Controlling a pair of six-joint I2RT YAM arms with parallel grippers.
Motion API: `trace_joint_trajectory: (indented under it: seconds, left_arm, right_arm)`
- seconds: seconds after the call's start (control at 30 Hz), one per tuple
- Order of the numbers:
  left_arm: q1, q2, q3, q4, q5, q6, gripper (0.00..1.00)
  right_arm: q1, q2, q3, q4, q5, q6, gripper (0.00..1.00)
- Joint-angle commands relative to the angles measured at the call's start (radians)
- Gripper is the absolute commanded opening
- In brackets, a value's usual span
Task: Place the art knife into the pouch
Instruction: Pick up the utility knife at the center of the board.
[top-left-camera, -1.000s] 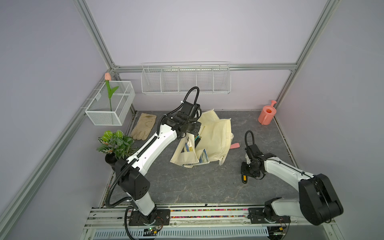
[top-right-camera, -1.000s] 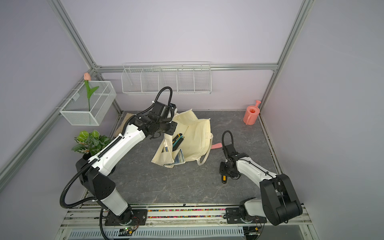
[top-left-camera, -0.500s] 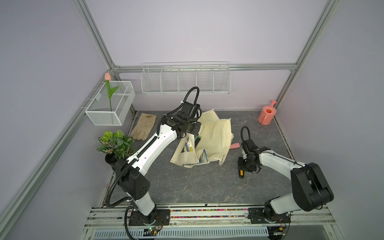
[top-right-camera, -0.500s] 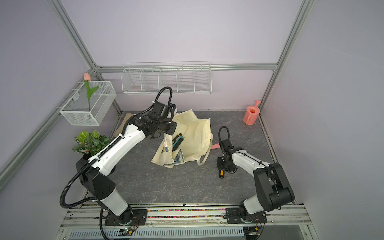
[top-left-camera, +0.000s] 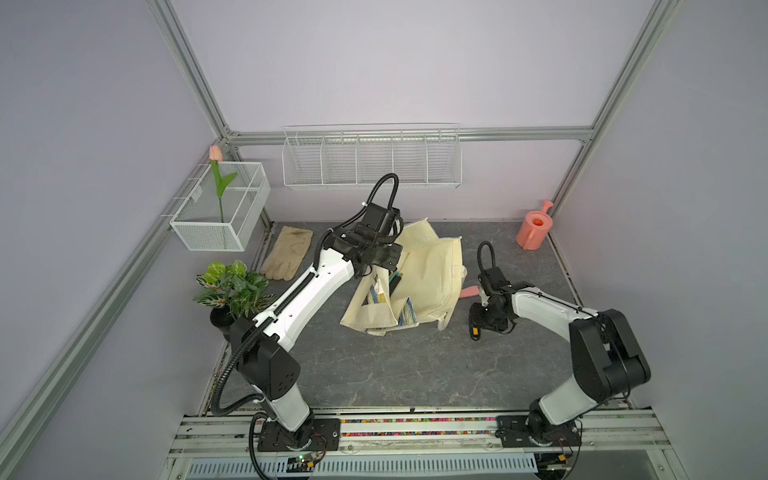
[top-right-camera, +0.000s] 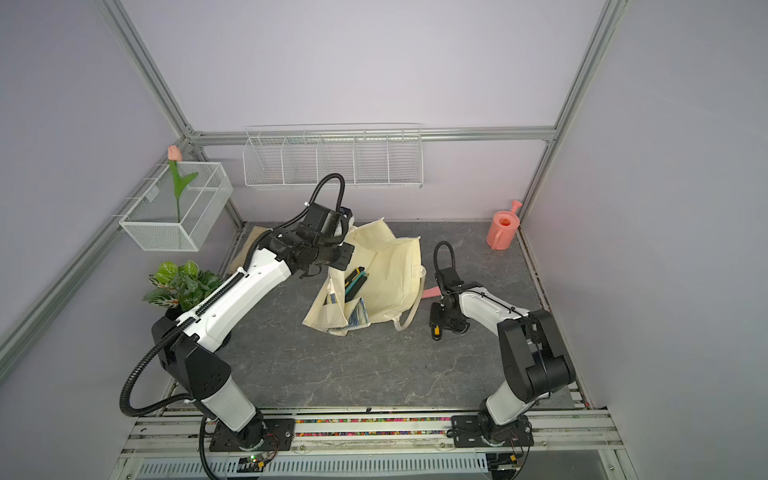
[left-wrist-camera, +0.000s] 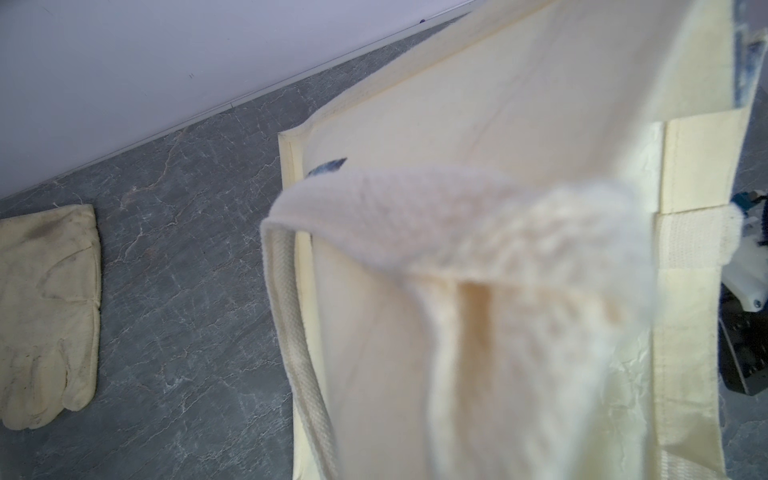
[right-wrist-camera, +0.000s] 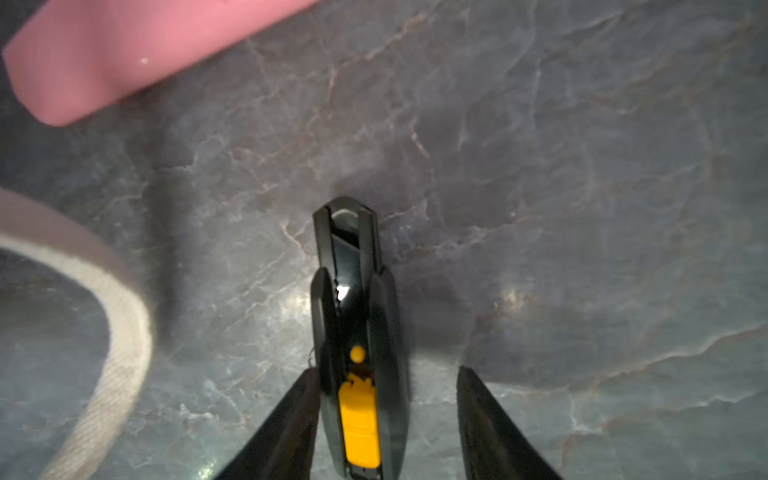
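The art knife (right-wrist-camera: 357, 316), black with a yellow slider, lies flat on the grey table. In the top views only its yellow-tipped end (top-left-camera: 474, 332) (top-right-camera: 435, 331) shows from under my right gripper (top-left-camera: 482, 322) (top-right-camera: 441, 321). My right gripper (right-wrist-camera: 387, 374) stands open astride it. One finger touches the knife's side and a gap separates the other finger from it. The cream pouch (top-left-camera: 428, 274) (top-right-camera: 390, 274) (left-wrist-camera: 519, 104) lies mid-table, and dark tools (top-right-camera: 355, 282) show in its mouth. My left gripper (top-left-camera: 370, 270) (top-right-camera: 332, 270) is shut on the pouch's raised rim, with its fingers hidden by cloth.
A pink object (top-left-camera: 468, 292) (right-wrist-camera: 124, 54) and a loose pouch strap (right-wrist-camera: 120, 332) lie close to the knife. Beige gloves (top-left-camera: 289, 257) (left-wrist-camera: 45, 307), a potted plant (top-left-camera: 232, 286), a wire basket with a tulip (top-left-camera: 220, 212), a wall rack (top-left-camera: 372, 160) and a coral watering can (top-left-camera: 534, 226) line the edges.
My right gripper has moved a little toward the far wall, and the knife's end still shows under it. The left arm and the pouch have not moved.
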Motion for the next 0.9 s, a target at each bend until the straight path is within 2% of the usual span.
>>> trace_joint_trajectory:
  seconds: [0.0, 0.33, 0.43, 0.57, 0.67, 0.87]
  left_arm:
    - [-0.001, 0.011, -0.004, -0.022, -0.002, 0.013, 0.0]
    - [-0.001, 0.008, -0.005, -0.024, -0.006, 0.012, 0.0]
    - [-0.001, 0.006, -0.005, -0.025, -0.007, 0.013, 0.0]
    - [-0.002, 0.005, -0.005, -0.025, -0.007, 0.012, 0.0]
    - [-0.001, 0.005, -0.005, -0.024, -0.006, 0.013, 0.0]
    - [-0.001, 0.007, -0.005, -0.025, -0.006, 0.012, 0.0]
  right_arm:
    - [0.011, -0.03, -0.036, -0.04, 0.015, -0.017, 0.56]
    - [0.042, 0.036, -0.017, -0.038, 0.02, -0.036, 0.54]
    - [0.06, 0.063, -0.017, -0.04, 0.029, -0.038, 0.46]
    - [0.073, 0.067, -0.017, -0.033, 0.033, -0.028, 0.29]
    - [0.073, 0.05, -0.017, -0.031, 0.04, -0.019, 0.25]
    - [0.062, -0.041, 0.021, -0.078, 0.064, -0.013, 0.24]
